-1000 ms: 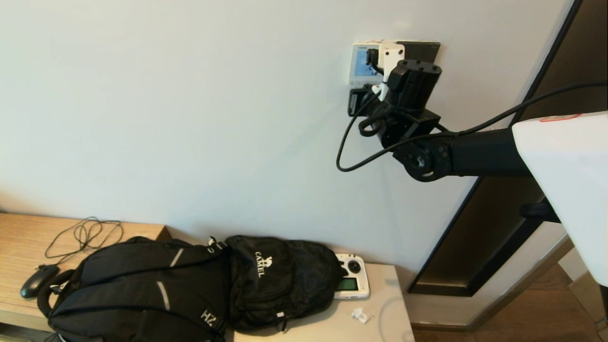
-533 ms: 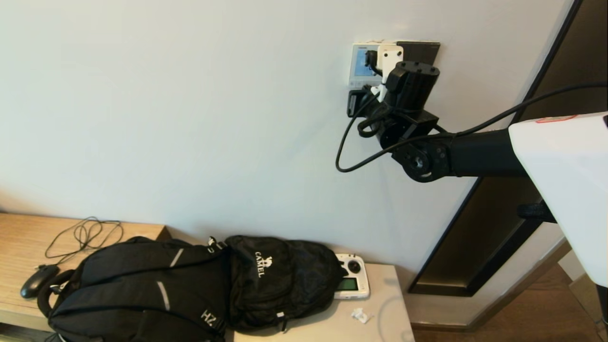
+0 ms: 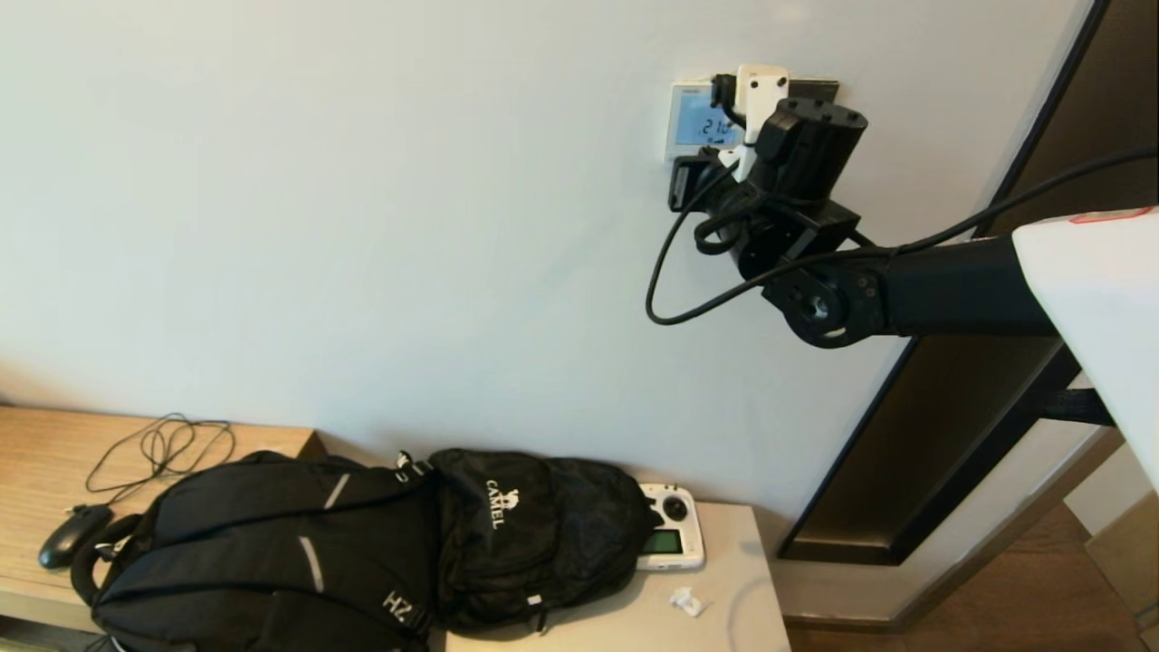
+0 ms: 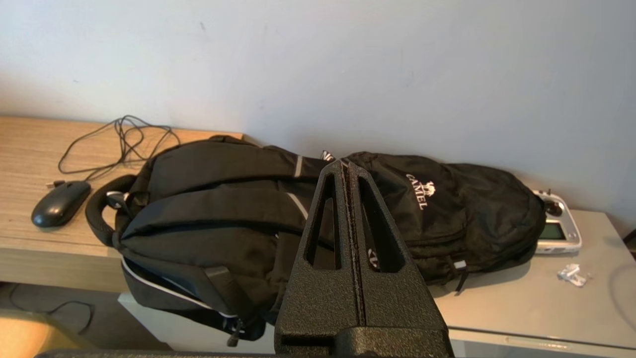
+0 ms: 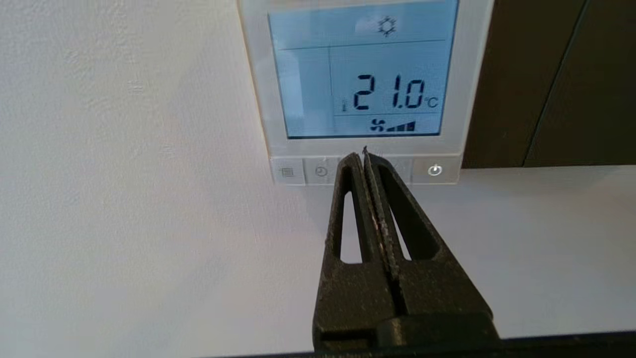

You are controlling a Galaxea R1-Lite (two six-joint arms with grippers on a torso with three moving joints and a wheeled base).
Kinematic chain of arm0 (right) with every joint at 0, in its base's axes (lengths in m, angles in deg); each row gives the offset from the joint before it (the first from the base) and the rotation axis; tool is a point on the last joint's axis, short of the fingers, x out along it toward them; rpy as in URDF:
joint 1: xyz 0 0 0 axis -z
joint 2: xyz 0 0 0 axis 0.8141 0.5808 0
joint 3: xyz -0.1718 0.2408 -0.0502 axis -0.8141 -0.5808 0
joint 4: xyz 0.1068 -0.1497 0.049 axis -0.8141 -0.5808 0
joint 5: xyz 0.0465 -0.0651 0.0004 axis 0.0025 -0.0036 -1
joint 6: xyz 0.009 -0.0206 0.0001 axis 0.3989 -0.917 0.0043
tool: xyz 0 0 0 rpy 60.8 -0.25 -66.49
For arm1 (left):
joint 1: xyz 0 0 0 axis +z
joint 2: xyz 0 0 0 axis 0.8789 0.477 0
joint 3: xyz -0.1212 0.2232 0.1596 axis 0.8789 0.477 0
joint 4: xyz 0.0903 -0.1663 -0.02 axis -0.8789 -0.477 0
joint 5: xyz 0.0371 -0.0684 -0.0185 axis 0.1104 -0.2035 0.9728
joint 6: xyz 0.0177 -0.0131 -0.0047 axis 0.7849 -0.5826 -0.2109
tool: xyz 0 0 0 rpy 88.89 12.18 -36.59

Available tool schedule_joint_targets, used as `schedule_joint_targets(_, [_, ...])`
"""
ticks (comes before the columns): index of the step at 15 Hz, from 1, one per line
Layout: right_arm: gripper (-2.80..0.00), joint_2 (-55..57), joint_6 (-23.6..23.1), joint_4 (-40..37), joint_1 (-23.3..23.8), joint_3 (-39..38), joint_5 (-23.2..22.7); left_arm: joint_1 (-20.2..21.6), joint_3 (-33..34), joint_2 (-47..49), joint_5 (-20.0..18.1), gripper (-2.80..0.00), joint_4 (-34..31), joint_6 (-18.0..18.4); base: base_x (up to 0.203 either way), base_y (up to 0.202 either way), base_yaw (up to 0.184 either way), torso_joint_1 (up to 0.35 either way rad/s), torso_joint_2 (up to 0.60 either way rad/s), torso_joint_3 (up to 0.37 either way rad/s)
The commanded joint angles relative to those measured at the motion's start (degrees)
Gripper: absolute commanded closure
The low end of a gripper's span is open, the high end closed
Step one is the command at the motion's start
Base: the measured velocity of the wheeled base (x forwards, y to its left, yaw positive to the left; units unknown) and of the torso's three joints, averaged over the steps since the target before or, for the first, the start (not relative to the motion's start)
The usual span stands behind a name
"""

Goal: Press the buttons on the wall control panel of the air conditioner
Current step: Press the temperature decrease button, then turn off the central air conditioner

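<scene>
The white wall control panel (image 5: 256, 89) has a light-blue screen (image 5: 308, 74) reading 21.0 °C with a snowflake and fan bars; it also shows in the head view (image 3: 693, 122). The row of pale buttons (image 5: 321, 172) runs along its bottom edge. My right gripper (image 5: 364, 155) is shut and empty. Its tips lie over the middle of the button row, between the clock button and the power button (image 5: 435, 170), and hide the middle buttons. I cannot tell whether they touch. My left gripper (image 4: 348, 166) is shut and empty, parked low over a black backpack (image 4: 238, 209).
A plain black plate (image 5: 546, 79) adjoins the panel on the right. Below stand a wooden desk (image 3: 36, 453) with a mouse (image 3: 72, 534) and a cable (image 3: 163, 448), the backpack (image 3: 362, 543), and a white handheld controller (image 3: 672, 536). A dark door frame (image 3: 951, 407) runs at the right.
My right arm has risen and shifted a little to the right along the wall. More of the screen shows in the head view, with its digits readable.
</scene>
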Motion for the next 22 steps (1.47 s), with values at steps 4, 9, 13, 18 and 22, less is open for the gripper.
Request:
schedule_joint_targets(4, [0.00,-6.10,0.00,0.64,-0.55,-3.06,0.17,0.04,0.00,-0.11,0.02,0.00,0.02,-0.01,0.000,0.000,0.000,0.000,0.00,0.000])
schedule_joint_targets(9, [0.00,-18.49,-0.23,1.68,-1.05,-10.44,0.18,0.04,0.00,-0.06,0.02,0.00,0.02,-0.01,0.000,0.000,0.000,0.000,0.00,0.000])
schedule_joint_targets(13, [0.00,-29.92,-2.48,1.67,-1.05,-19.04,0.17,0.04,0.00,-0.02,0.02,0.00,0.02,-0.01,0.000,0.000,0.000,0.000,0.00,0.000])
schedule_joint_targets(18, [0.00,-41.83,-9.30,0.45,-1.18,-31.89,-0.13,0.04,0.00,-0.09,-0.01,0.00,0.02,-0.01,0.000,0.000,0.000,0.000,0.00,0.000])
schedule_joint_targets(22, [0.00,-47.75,-10.08,-6.27,-1.73,-39.37,-0.64,0.04,0.00,-0.11,0.00,0.00,0.02,-0.01,0.000,0.000,0.000,0.000,0.00,0.000])
